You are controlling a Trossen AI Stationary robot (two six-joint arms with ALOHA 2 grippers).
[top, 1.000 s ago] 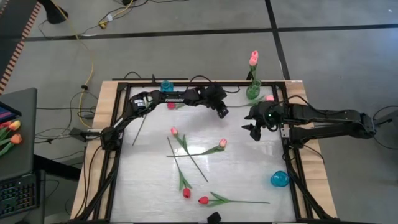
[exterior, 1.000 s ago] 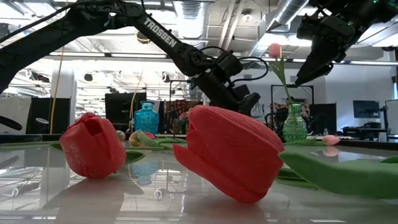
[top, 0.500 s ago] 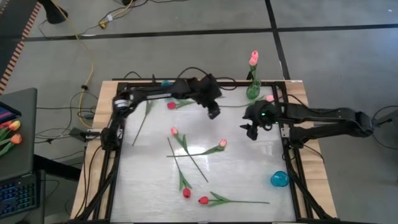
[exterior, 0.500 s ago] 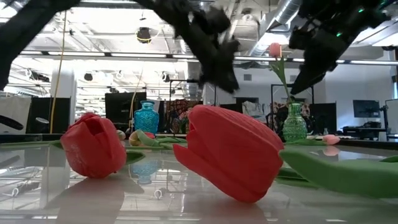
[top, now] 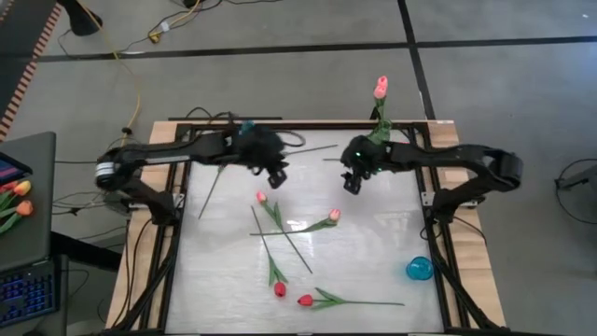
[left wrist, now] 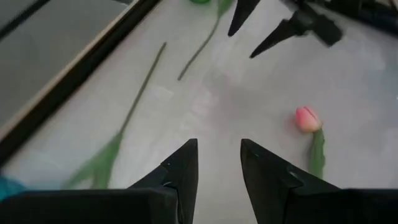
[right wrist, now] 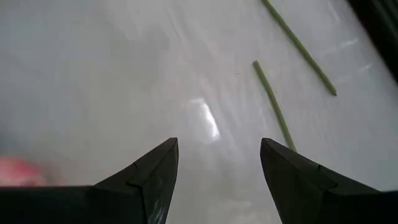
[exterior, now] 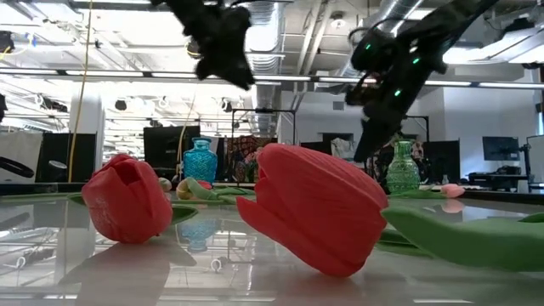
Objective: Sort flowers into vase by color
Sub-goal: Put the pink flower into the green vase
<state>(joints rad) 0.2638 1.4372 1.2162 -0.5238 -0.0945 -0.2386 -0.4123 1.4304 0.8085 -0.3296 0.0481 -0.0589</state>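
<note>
Grippers (top: 277, 175) (top: 351, 181) have apparently swung leftward, jaws open, empty.

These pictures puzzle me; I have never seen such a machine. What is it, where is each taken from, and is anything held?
Two dark robot arms work over a white table. One picture looks straight down, one looks level across the tabletop, and two come from cameras on the wrists. The left gripper and the right gripper both hover open above the table's far part, holding nothing. Artificial tulips lie scattered: a pink tulip mid-table, two red tulips near the front. One pink flower already stands in a green vase at the back. A blue vase sits at the right.
</note>
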